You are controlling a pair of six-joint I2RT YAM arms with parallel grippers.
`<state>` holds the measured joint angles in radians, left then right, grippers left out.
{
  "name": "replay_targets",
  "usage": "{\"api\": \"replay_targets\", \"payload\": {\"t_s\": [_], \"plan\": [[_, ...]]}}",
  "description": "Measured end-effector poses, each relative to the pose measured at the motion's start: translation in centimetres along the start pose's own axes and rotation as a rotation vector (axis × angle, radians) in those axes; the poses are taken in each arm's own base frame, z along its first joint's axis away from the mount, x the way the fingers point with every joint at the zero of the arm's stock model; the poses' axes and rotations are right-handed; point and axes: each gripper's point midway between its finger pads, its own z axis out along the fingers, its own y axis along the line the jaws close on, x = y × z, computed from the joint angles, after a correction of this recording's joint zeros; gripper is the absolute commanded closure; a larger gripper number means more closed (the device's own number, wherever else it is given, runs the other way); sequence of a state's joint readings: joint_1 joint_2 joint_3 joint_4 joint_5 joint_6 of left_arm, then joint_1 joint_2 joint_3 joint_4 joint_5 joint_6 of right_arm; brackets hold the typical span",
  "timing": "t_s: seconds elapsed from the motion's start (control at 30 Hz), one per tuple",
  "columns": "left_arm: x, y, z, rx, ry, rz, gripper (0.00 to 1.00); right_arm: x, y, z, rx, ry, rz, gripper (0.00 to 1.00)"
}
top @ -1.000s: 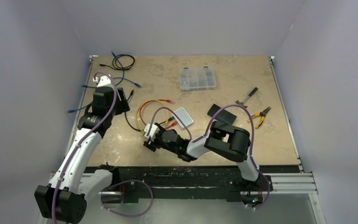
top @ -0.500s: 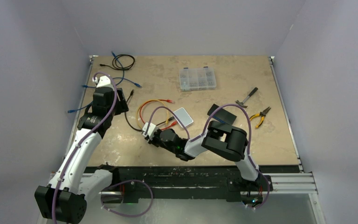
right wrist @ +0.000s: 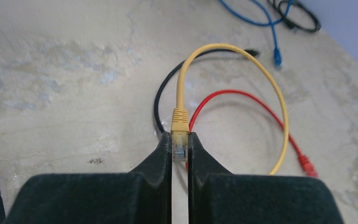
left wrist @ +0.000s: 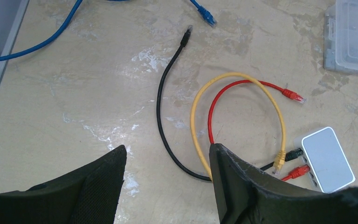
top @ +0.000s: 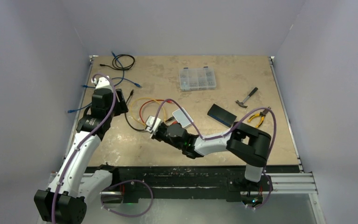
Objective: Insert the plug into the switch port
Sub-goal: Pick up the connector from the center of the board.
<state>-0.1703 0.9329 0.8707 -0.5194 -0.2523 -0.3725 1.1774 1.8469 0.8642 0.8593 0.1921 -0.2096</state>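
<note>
My right gripper (right wrist: 180,145) is shut on a yellow plug (right wrist: 180,122), pinched at the fingertips with its clear tip pointing back toward the wrist. Its yellow cable (right wrist: 279,107) loops away to the right. In the top view this gripper (top: 154,125) sits just left of the small white switch (top: 182,116). The left wrist view shows the switch (left wrist: 327,158) with a black and a red plug at its port side and the cable's other yellow plug (left wrist: 279,161) lying beside them. My left gripper (left wrist: 168,151) hangs open and holds nothing, above the table, left of the cables.
A clear parts box (top: 196,78) stands at the back. A flat black item (top: 222,114), a hammer (top: 247,97) and pliers (top: 261,115) lie to the right. Blue cables (top: 121,79) and a black coil (top: 123,60) lie at the back left. A red cable's free end (left wrist: 293,96) lies near the switch.
My right gripper has shut on the yellow plug and lifted it off the table, its elbow swinging right. The left arm has stayed put.
</note>
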Motion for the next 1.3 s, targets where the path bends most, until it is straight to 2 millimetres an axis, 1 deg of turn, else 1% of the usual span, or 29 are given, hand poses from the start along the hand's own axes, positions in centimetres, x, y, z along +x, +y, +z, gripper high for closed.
{"api": "replay_targets", "payload": {"t_s": [0.1, 0.17, 0.3, 0.53, 0.6, 0.67, 0.73, 0.83, 0.9, 1.0, 1.13, 1.2, 1.27, 1.3], "plan": [[-0.1, -0.1, -0.3, 0.01, -0.008, -0.003, 0.36, -2.6, -1.1, -0.7, 0.004, -0.039, -0.011, 1.0], [-0.3, -0.2, -0.6, 0.022, -0.017, -0.004, 0.36, -4.3, -2.2, -0.8, 0.008, -0.062, -0.023, 1.0], [-0.7, -0.5, -1.2, 0.046, -0.039, -0.001, 0.36, -7.3, -5.1, 0.3, 0.006, -0.101, -0.046, 1.0], [-1.6, -0.8, -2.6, 0.087, -0.086, 0.013, 0.36, -10.7, -11.3, 1.5, 0.029, -0.143, -0.085, 1.0], [-1.8, -0.9, -3.0, 0.105, -0.096, 0.024, 0.36, -12.0, -12.6, 1.8, 0.03, -0.161, -0.099, 1.0], [-1.9, -1.2, -3.3, 0.128, -0.11, 0.032, 0.35, -13.3, -13.5, 2.1, 0.014, -0.19, -0.115, 1.0], [-1.8, -1.3, -3.7, 0.143, -0.118, 0.042, 0.35, -13.5, -13.7, 2.4, -0.013, -0.202, -0.133, 1.0], [-1.8, -1.7, -3.9, 0.18, -0.133, 0.06, 0.34, -12.4, -13.1, 2.7, -0.061, -0.181, -0.155, 1.0], [-1.8, -2.1, -4.0, 0.2, -0.137, 0.069, 0.34, -11.0, -12.2, 2.8, -0.106, -0.153, -0.186, 1.0], [-1.6, -3.3, -4.3, 0.28, -0.141, 0.088, 0.33, -8.5, -10.6, 2.4, -0.185, -0.11, -0.228, 1.0], [-1.1, -5.9, -5.1, 0.442, -0.142, 0.125, 0.33, -3.8, -8.0, 1.0, -0.297, -0.021, -0.232, 1.0], [-0.8, -7.2, -5.7, 0.53, -0.141, 0.147, 0.33, -1.3, -6.7, -0.2, -0.352, 0.032, -0.216, 1.0], [-0.6, -8.3, -6.1, 0.601, -0.138, 0.161, 0.32, 0.3, -5.7, -1.5, -0.393, 0.065, -0.2, 1.0], [-0.5, -8.8, -6.4, 0.638, -0.137, 0.169, 0.32, 0.7, -5.4, -2.1, -0.408, 0.074, -0.195, 1.0]]}}
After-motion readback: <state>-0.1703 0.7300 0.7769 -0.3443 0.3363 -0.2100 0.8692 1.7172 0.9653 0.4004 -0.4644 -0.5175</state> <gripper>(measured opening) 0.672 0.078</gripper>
